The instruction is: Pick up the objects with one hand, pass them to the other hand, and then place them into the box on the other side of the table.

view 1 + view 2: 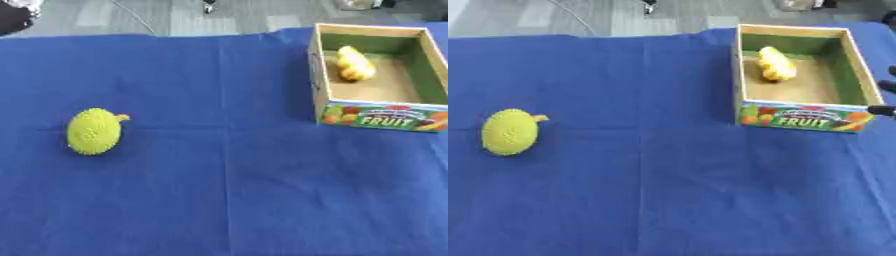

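A yellow-green bumpy fruit [94,131] with a short orange stem lies on the blue cloth at the left, with nothing touching it. At the right stands an open cardboard box [367,115] with "FRUIT" printed on its front wall. Inside it, near the back, lies a yellow fruit-shaped object [355,64]. Only a dark sliver of my right hand [883,109] shows, at the right edge of the right eye view just beside the box's front right corner; it holds nothing that I can see. A bit of my left hand shows at the top left corner of the left eye view.
The blue cloth [227,190] covers the whole table, with a fold line running down its middle. Grey floor and some dark shapes lie beyond the far edge.
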Robot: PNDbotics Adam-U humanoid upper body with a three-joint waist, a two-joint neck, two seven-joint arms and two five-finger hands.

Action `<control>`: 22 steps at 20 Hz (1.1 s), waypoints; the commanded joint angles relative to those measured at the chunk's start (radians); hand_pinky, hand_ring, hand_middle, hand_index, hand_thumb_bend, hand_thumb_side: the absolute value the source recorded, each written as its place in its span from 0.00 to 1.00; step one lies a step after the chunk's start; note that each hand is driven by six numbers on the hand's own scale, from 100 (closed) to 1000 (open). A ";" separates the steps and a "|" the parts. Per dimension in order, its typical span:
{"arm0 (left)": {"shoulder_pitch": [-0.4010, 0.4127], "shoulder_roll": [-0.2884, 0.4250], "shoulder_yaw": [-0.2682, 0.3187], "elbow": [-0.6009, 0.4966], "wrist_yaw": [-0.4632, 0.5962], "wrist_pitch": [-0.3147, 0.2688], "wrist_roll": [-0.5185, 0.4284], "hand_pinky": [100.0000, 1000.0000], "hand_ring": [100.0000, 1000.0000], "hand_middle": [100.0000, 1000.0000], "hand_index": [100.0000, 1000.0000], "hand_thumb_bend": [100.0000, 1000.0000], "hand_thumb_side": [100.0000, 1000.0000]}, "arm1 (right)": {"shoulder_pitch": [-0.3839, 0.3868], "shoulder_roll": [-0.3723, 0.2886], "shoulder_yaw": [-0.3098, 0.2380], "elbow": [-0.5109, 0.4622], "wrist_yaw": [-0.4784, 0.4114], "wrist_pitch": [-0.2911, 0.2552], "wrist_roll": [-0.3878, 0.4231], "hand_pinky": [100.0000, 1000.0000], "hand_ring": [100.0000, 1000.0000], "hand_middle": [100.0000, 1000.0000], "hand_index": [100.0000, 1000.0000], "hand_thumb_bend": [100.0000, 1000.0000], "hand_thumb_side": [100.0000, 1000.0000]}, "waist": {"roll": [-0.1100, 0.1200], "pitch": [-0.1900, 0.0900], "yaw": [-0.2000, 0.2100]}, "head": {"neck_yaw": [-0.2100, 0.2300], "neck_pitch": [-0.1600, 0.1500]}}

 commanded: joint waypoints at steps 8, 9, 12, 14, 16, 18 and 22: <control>0.056 -0.062 -0.029 -0.078 -0.032 -0.047 0.065 0.51 0.40 0.33 0.42 0.00 0.11 | -0.021 -0.078 0.026 -0.021 0.017 -0.007 0.043 0.63 0.88 0.87 0.96 0.00 0.61 | -0.019 -0.041 0.002 | 0.012 0.014; 0.057 -0.067 -0.037 -0.079 -0.037 -0.054 0.059 0.51 0.40 0.33 0.42 0.00 0.11 | -0.022 -0.085 0.036 -0.021 0.024 -0.011 0.057 0.63 0.88 0.87 0.96 0.00 0.60 | -0.019 -0.042 0.002 | 0.012 0.015; 0.054 -0.073 -0.064 -0.077 -0.063 -0.070 0.029 0.51 0.40 0.33 0.42 0.00 0.09 | -0.032 -0.111 0.070 -0.021 0.061 -0.018 0.102 0.64 0.88 0.87 0.96 0.00 0.60 | -0.018 -0.045 0.001 | 0.013 0.017; 0.049 -0.077 -0.078 -0.073 -0.079 -0.079 0.005 0.51 0.40 0.34 0.42 0.00 0.09 | -0.050 -0.130 0.095 -0.021 0.085 -0.014 0.133 0.64 0.89 0.87 0.97 0.00 0.61 | -0.018 -0.046 0.002 | 0.012 0.019; 0.043 -0.082 -0.091 -0.070 -0.093 -0.089 -0.016 0.51 0.40 0.34 0.42 0.00 0.09 | -0.072 -0.143 0.119 -0.021 0.100 -0.006 0.159 0.64 0.89 0.87 0.97 0.00 0.61 | -0.019 -0.048 0.002 | 0.006 0.024; 0.037 -0.087 -0.103 -0.067 -0.107 -0.096 -0.036 0.51 0.40 0.34 0.42 0.00 0.08 | -0.091 -0.149 0.142 -0.021 0.109 0.005 0.179 0.64 0.89 0.87 0.97 0.00 0.63 | -0.020 -0.048 0.003 | -0.008 0.031; 0.036 -0.100 -0.117 -0.061 -0.118 -0.098 -0.056 0.51 0.40 0.34 0.42 0.00 0.08 | -0.113 -0.147 0.179 -0.021 0.145 0.031 0.203 0.64 0.89 0.87 0.97 0.00 0.64 | -0.023 -0.050 0.006 | -0.010 0.051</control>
